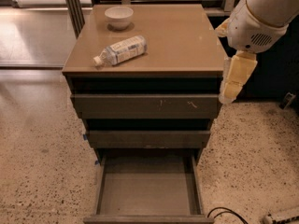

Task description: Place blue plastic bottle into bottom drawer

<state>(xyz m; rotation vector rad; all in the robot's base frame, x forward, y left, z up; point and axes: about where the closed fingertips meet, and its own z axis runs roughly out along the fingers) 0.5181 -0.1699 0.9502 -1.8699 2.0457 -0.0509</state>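
Note:
The blue plastic bottle lies on its side on the cabinet top, left of centre, with its white cap toward the front left. The bottom drawer is pulled out and its flat floor is bare. My gripper hangs beside the cabinet's right front corner, higher than the cabinet top, under the white arm. It is well to the right of the bottle and holds nothing that I can see.
A white bowl stands at the back left of the cabinet top. The top drawer and the middle drawer stick out slightly. A black cable lies on the speckled floor at the lower right.

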